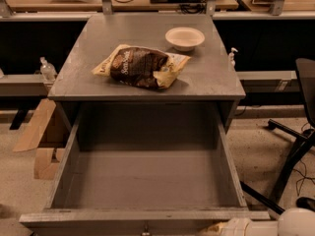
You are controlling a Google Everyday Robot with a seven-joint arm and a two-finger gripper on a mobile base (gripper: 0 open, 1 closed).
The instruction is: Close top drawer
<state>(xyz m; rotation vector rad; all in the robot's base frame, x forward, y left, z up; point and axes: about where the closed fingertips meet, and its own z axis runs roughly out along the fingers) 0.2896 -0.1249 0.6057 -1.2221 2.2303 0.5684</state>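
**Top drawer fully open, gripper low at its front**

The top drawer (147, 181) stood pulled far out from under the worktop (211, 80). Its grey inside was bare and its front rail ran along the bottom edge of the view. The small metal knob (145, 228) was just visible at the middle of that front, cut off by the frame. Nothing stuck up over the rim, so nothing looked likely to block a straight push in.

On the worktop a snack bag (140, 67) lay flat near the middle. A pale bowl (184, 37) sat upright behind it to the right, apart from the bag. Both were well back from the worktop's front edge and clear of the drawer's path, probably just set-dressing for this task.

The gripper (219, 228) was at the very bottom of the view, right of the knob and close against the drawer front. The white arm (275, 225) trailed off behind it to the right. Released or clenched: could not tell, too little of it showed. Touching the front or just short of it: could not tell either.

So the drawer lay directly ahead of the gripper, its open box stretching away toward the cabinet. My read: low at the front face is where a push would start, and closing was not yet under way.

A black chair (298, 136) stood off to the right and cardboard (39, 132) leaned on the left, both outside the drawer's travel.
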